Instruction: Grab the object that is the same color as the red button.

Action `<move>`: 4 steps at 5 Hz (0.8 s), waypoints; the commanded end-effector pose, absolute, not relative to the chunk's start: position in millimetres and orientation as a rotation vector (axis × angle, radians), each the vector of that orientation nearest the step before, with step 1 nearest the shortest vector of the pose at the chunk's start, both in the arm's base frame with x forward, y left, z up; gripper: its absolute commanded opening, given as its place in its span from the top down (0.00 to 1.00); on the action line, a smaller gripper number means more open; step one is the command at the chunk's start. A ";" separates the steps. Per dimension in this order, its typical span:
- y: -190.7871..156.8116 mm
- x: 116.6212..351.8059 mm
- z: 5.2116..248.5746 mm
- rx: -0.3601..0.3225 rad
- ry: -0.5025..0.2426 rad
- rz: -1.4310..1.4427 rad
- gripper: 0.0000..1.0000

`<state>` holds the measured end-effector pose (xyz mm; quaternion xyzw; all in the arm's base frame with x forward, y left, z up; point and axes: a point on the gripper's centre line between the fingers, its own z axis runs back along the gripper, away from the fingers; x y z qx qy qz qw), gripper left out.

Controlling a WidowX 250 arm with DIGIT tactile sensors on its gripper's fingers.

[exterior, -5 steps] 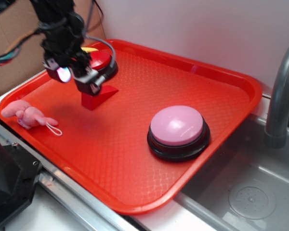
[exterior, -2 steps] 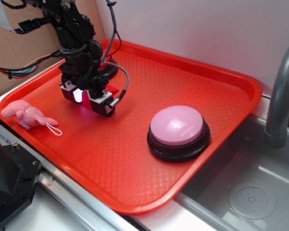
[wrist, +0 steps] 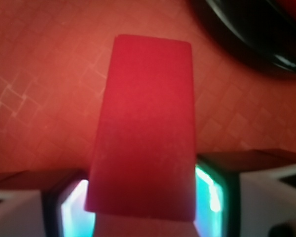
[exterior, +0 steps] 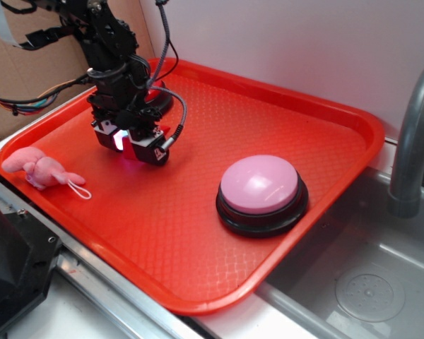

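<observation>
The small solid red wedge-shaped block (wrist: 144,128) fills the middle of the wrist view, lying on the textured floor of the orange-red plastic tray (exterior: 283,120). Its near end sits between the two glowing pads of the black claw (exterior: 132,145), one pad tight against each flank. The claw looks to be pinching the block, or is a hair from it; whether the pads press firmly cannot be told. In the exterior view the block is almost wholly hidden under the claw, with only a sliver of red showing at its base, at the back-left part of the tray.

Just behind it, the red button with a glossy dome on a black round base (wrist: 266,29) shows only its dark rim in the wrist view, near the block but apart from it.

Judged from this, the reach and the descent are done and the right thing is chosen. What is left is a sure squeeze and a lift clear of the tray.

Farther off sit the pink-domed button (exterior: 260,191) and the pink plush toy (exterior: 42,168), both well apart from the claw.
</observation>
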<state>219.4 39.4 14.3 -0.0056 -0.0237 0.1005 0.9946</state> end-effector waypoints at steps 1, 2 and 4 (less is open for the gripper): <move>30.5 218.5 52.3 -0.017 -0.055 0.319 1.00; 15.7 219.6 89.5 0.011 -0.038 0.342 1.00; -11.9 195.6 156.8 -0.055 -0.082 0.291 1.00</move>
